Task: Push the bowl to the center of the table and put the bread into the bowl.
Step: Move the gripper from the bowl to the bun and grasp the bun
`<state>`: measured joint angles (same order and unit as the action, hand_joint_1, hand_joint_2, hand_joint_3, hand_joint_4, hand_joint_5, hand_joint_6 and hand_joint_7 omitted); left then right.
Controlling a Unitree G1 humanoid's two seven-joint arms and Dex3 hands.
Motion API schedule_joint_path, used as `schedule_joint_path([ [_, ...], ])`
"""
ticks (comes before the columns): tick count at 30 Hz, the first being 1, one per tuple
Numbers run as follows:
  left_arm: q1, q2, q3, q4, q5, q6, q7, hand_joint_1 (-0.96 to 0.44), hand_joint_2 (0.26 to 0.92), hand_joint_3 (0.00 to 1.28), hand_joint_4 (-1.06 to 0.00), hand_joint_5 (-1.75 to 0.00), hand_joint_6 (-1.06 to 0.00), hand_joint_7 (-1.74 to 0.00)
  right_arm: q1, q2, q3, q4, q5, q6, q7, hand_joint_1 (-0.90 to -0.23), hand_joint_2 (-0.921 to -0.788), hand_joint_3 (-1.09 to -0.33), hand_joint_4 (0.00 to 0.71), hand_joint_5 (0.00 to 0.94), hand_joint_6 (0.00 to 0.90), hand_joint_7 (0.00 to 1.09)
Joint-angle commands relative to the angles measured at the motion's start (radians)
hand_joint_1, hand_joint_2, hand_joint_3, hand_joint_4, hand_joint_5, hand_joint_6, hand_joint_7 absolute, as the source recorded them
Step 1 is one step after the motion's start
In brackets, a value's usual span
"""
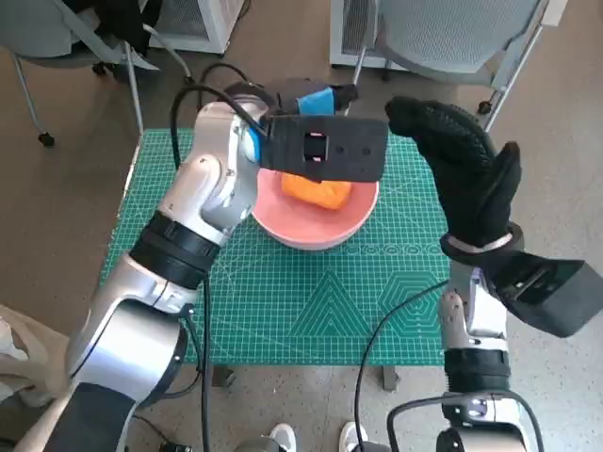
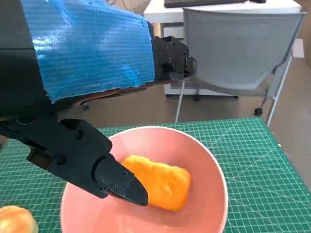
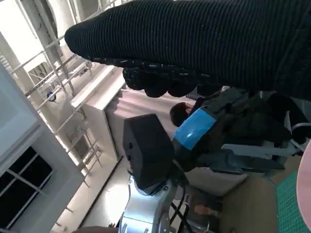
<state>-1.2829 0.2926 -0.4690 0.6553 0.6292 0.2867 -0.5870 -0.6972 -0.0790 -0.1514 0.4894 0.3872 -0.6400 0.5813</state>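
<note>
The pink bowl stands on the green mat near the table's middle, slightly toward the far side. An orange piece of bread lies inside it. My left hand hovers over the bowl's far rim, largely hidden behind the black wrist block. In the left wrist view the bread rests in the bowl, and a black finger reaches down beside it; the fingers are spread and hold nothing. My gloved right hand is raised to the right of the bowl, empty, fingers apart.
A pale round item lies on the mat beside the bowl, seen only in the left wrist view. Grey chairs stand beyond the table's far edge. Cables hang by the near edge. A person shows behind the left hand in the right wrist view.
</note>
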Motion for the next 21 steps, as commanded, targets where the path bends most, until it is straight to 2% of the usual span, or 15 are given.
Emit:
schedule_joint_path([
  [1, 0.049, 0.061, 0.031, -0.132, 0.004, 0.057, -0.032, -0.46, 0.764, 0.01, 0.00, 0.00, -0.09, -0.03, 0.006, 0.005, 0.003, 0.013, 0.002, 0.006, 0.009, -0.709, -0.921, -0.828, 0.082, 0.004, -0.001, 0.32],
  [10, 0.159, 0.182, 0.095, -0.414, 0.015, 0.168, -0.099, -0.42, 0.761, 0.00, 0.00, 0.00, -0.11, -0.03, 0.002, 0.008, 0.005, 0.013, 0.007, 0.009, 0.020, -0.707, -0.921, -0.830, 0.089, 0.006, -0.001, 0.32],
  [14, 0.177, 0.198, 0.100, -0.457, 0.015, 0.189, -0.108, -0.41, 0.760, 0.00, 0.00, 0.00, -0.12, -0.03, 0.002, 0.009, 0.005, 0.013, 0.007, 0.009, 0.022, -0.707, -0.921, -0.832, 0.090, 0.006, -0.001, 0.32],
  [17, 0.234, 0.282, 0.166, -0.535, 0.003, 0.206, -0.115, -0.39, 0.751, 0.00, 0.00, 0.00, -0.12, -0.03, 0.000, 0.009, 0.004, 0.017, 0.010, 0.006, 0.030, -0.707, -0.921, -0.833, 0.091, 0.006, -0.001, 0.32],
  [21, 0.284, 0.335, 0.214, -0.592, -0.006, 0.221, -0.120, -0.36, 0.738, 0.00, 0.00, 0.00, -0.13, -0.03, -0.002, 0.009, 0.003, 0.021, 0.011, 0.005, 0.035, -0.706, -0.921, -0.835, 0.093, 0.006, -0.001, 0.32],
])
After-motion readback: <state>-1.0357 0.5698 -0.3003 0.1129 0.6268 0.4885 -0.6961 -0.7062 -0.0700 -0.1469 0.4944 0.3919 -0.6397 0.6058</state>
